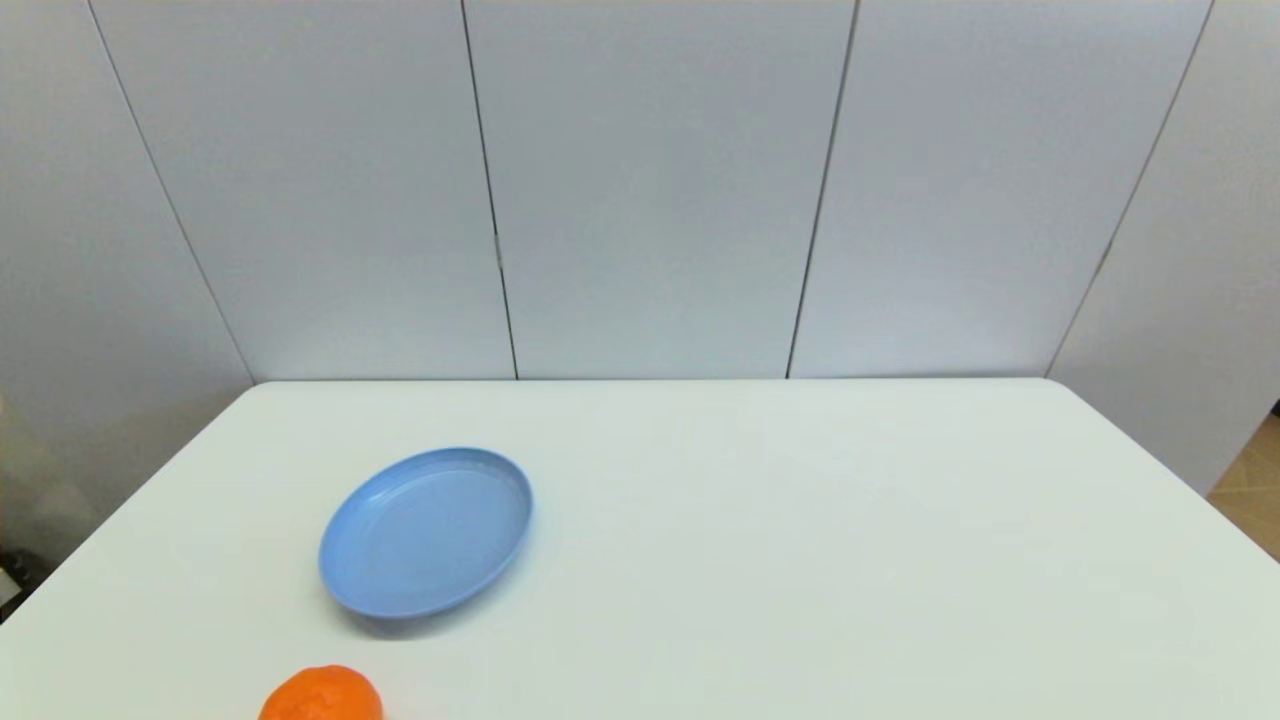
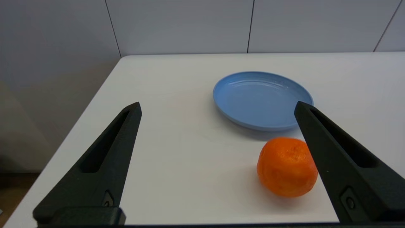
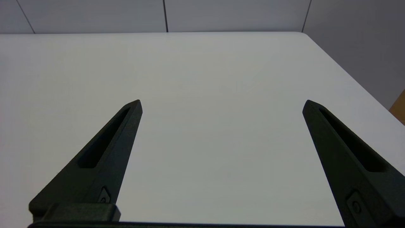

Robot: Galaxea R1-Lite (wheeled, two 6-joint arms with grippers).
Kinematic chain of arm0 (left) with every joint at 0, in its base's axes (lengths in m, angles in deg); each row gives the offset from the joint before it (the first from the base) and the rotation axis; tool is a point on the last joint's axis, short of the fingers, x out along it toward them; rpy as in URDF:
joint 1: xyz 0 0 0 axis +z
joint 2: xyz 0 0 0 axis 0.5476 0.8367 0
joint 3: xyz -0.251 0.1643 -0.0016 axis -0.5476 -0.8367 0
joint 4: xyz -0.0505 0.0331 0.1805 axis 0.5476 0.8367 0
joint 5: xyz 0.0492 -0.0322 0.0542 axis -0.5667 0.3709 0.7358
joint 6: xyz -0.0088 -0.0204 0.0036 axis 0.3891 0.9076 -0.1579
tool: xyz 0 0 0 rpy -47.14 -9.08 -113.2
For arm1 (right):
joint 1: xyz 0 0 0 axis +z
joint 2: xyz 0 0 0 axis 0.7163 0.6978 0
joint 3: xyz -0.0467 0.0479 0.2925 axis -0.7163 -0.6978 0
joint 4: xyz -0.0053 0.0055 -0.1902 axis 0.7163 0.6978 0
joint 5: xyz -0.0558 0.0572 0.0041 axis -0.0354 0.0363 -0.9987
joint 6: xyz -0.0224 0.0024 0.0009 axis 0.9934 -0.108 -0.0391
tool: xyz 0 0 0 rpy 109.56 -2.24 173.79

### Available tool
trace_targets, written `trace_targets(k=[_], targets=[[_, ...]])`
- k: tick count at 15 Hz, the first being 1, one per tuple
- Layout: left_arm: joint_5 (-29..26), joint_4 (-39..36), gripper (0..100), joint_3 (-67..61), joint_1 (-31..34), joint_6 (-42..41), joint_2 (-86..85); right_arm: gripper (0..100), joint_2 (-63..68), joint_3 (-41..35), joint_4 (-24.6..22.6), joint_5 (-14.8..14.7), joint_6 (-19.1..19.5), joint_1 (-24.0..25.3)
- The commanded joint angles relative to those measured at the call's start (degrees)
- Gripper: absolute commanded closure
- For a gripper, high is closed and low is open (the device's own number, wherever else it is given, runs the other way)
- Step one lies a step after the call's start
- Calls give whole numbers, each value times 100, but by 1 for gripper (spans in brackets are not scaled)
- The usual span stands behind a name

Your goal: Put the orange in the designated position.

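- Fingers of the left gripper are spread wide and grip nothing, held well above the near left edge of the desk.
- Fingers of the right gripper are likewise spread wide over bare desk on the right side.
- The orange sits on the desk at its near left edge, just beside the blue plate but apart from it.
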State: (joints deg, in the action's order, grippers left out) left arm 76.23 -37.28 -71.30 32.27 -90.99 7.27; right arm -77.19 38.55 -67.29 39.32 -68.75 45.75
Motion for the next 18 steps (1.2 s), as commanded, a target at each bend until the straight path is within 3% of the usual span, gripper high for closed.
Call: trace_targets(k=[1,12,15,18], targets=[[-111,4,0,-413,41,-10,-512,0,7,0,5,1,-2,0],[-138,-48,0,-1133,32,-344,-696,0,7,0,5,1,-2,0],[-173,-497,0,-1362,32,-353,-696,0,7,0,5,1,-2,0],[-155,-488,0,-1362,32,-344,-696,0,7,0,5,1,-2,0]])
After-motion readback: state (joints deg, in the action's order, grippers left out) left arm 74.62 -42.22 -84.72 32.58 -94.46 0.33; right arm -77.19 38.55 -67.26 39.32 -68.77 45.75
